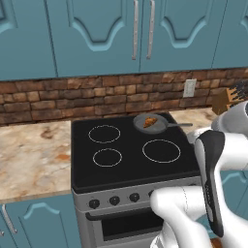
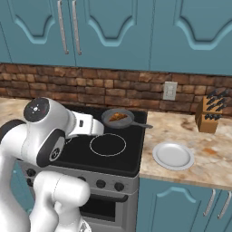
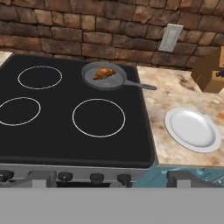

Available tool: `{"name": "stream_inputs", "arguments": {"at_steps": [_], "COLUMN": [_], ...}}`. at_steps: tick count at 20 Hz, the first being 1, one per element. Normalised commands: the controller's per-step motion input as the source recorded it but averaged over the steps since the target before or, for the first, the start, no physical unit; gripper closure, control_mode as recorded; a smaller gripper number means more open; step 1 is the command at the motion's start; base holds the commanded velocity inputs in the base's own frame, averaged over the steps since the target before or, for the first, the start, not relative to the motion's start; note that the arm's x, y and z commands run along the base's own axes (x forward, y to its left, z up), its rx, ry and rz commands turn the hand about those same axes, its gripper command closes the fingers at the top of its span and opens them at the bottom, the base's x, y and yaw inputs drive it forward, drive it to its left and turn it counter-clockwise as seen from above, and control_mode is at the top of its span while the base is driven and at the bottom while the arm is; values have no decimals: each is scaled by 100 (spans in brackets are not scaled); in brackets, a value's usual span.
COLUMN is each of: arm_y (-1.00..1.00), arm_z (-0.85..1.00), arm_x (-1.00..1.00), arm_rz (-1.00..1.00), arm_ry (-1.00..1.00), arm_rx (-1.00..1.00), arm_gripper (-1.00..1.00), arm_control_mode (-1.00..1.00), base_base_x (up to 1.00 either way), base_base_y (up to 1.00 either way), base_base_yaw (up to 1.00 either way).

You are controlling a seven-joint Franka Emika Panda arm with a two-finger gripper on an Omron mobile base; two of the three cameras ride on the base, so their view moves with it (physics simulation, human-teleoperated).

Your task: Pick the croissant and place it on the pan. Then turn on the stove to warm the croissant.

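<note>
The croissant (image 1: 150,121) (image 2: 118,116) (image 3: 104,72) lies inside the dark pan (image 1: 139,121) (image 2: 109,120) (image 3: 97,82), which sits on the back right burner of the black stove (image 1: 127,167) (image 2: 128,157) (image 3: 57,136). The pan's handle points right, over the counter. My gripper (image 3: 113,178) hangs open and holds nothing, above the stove's front edge and well short of the pan. Its two fingertips (image 3: 41,177) stand wide apart, over the row of dark knobs (image 3: 96,177) (image 1: 114,200) (image 2: 100,183).
A white plate (image 2: 173,155) (image 3: 192,129) rests on the counter right of the stove. Behind it stands a knife block (image 2: 209,115) (image 3: 210,72). An outlet (image 3: 170,38) sits in the brick wall. Blue cabinets hang above. Marble counter (image 1: 29,155) lies left of the stove.
</note>
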Motion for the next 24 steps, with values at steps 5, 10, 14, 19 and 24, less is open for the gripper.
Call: {"name": "stream_inputs", "arguments": {"at_steps": [5,10,14,19,24], "arm_y": [1,0,0,0,0], "arm_z": [0,0,0,0,0], "arm_x": [0,0,0,0,0], "arm_rz": [0,0,0,0,0], "arm_ry": [0,0,0,0,0], "arm_rx": [0,0,0,0,0], "arm_gripper": [-100,-100,-100,-100,-100], "arm_control_mode": [-100,-100,100,100,100], "base_base_x": [0,0,-3,-23,-35], "base_base_y": [0,0,-1,-12,-21], "base_base_yaw": [0,0,0,0,-1]}}
